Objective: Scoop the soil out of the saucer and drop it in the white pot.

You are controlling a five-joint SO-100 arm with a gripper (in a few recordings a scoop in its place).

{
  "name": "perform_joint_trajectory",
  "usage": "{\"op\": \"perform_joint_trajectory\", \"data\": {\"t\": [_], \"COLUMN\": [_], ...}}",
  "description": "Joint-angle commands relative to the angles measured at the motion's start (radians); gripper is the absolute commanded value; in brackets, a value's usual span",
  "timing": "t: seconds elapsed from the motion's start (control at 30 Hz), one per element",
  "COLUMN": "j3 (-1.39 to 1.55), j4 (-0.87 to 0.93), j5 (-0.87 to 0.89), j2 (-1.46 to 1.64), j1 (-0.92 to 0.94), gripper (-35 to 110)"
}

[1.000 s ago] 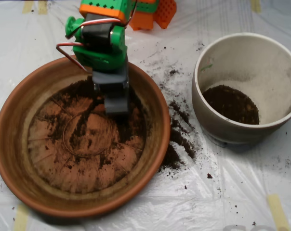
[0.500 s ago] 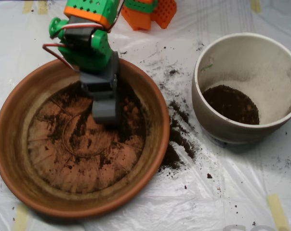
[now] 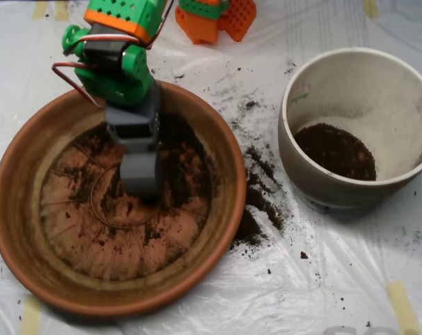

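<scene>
Grey clamshell scoop shifted leftward across large terracotta saucer base, toward remaining thin dark crumbly soil. Jaw state undetermined. Further soil noted in off-white pot. Scooping judged incomplete.

Plastic-covered table, saucer, white pot, spilled soil

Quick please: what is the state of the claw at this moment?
Claw: down inside the saucer, over the soil; open or closed cannot be told.
</scene>
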Motion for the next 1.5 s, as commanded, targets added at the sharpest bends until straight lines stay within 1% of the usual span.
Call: {"op": "perform_joint_trajectory", "data": {"t": [0.0,0.1,0.27,0.47,0.63,0.83,0.87,0.93,1.03,1.27,1.33,1.37,1.47], "j3": [-0.008,-0.037,-0.153,-0.259,-0.245,-0.178,-0.172,-0.167,-0.137,0.044,0.114,0.144,0.175], "j4": [-0.035,-0.023,0.029,0.072,0.063,0.057,0.057,0.064,0.058,-0.003,-0.044,-0.063,-0.098], "j5": [-0.021,-0.012,-0.006,-0.078,-0.156,-0.272,-0.285,-0.316,-0.371,-0.511,-0.549,-0.566,-0.583], "j2": [0.103,0.115,0.037,-0.104,-0.132,-0.092,-0.086,-0.077,-0.054,0.080,0.140,0.166,0.198], "j1": [-0.020,-0.100,-0.206,-0.244,-0.235,-0.193,-0.181,-0.156,-0.117,-0.066,-0.061,-0.060,-0.055], "gripper": [42,47,46,45,45,44,43,36,36,37,37,37,27]}}
